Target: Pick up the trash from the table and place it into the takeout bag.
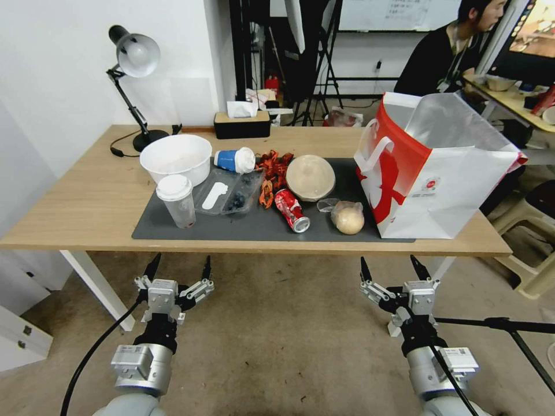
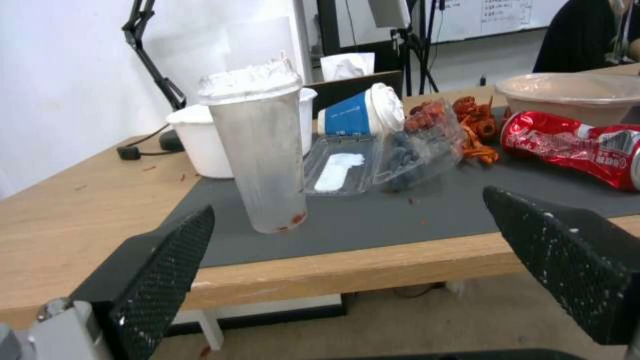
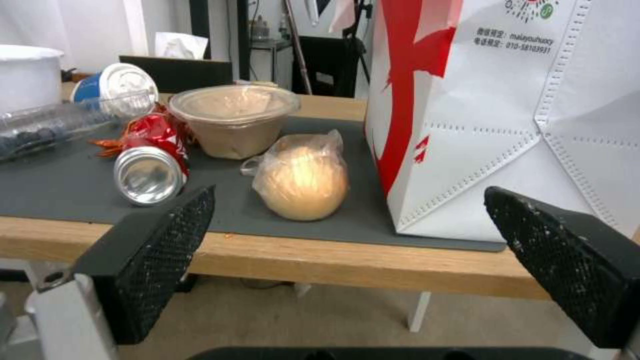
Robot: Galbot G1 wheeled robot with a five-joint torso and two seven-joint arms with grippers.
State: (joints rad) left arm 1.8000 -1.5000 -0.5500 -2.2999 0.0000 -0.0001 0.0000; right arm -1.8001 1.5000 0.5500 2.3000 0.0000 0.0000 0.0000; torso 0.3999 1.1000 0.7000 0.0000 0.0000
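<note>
both grippers are in front of the table's (image 1: pixel 75 202) near edge with fingers spread and nothing in them, the left gripper (image 1: pixel 178 270) in front of the lidded cup (image 1: pixel 176 200), the right gripper (image 1: pixel 392 270) in front of the bagged bun (image 1: pixel 349 218). the cup, can (image 1: pixel 291 210), bun and beige bowl (image 1: pixel 310 177) sit on the grey mat (image 1: pixel 231 225), with the bun just beside the takeout bag (image 1: pixel 439 173) at the mat's right end. bare wood lies open left of the mat.

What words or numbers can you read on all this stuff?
"010-58103931": phone number printed on the white side of the takeout bag.
Line above it on the bag: small Chinese characters, then what looks like "maiayouhuocy".
Crushed red can: white lettering, too crumpled to read.
Blue-and-white cup: print too small.
</note>
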